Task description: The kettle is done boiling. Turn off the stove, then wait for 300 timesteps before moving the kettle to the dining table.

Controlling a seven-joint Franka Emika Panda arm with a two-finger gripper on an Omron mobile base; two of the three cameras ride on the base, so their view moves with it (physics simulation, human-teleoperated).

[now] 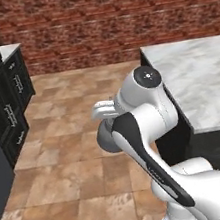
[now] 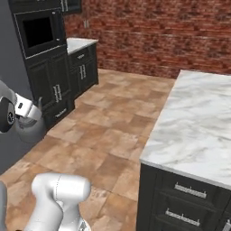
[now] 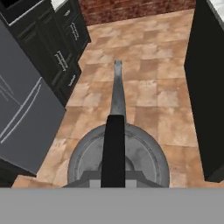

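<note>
The kettle [image 3: 144, 157] is a squat dull-grey metal pot hanging above the tile floor, its spout pointing away from the hand. My gripper [image 3: 113, 178] is shut on its dark top handle [image 3: 114, 144]. From the left base view the kettle [image 1: 105, 137] hangs under the gripper [image 1: 105, 115], left of the dining table [image 1: 198, 82], a white marble top on a dark base. In the right base view the kettle [image 2: 30, 131] and gripper [image 2: 25, 112] sit at the far left, well apart from the dining table [image 2: 198, 122]. The stove is out of view.
Dark cabinets with a wall oven [image 2: 45, 67] and a small marble counter [image 2: 79, 43] line the left side. A grey fridge front [image 3: 22, 113] stands close on the left. A brick wall [image 1: 91, 18] closes the back. Open tile floor [image 2: 113, 122] lies between cabinets and table.
</note>
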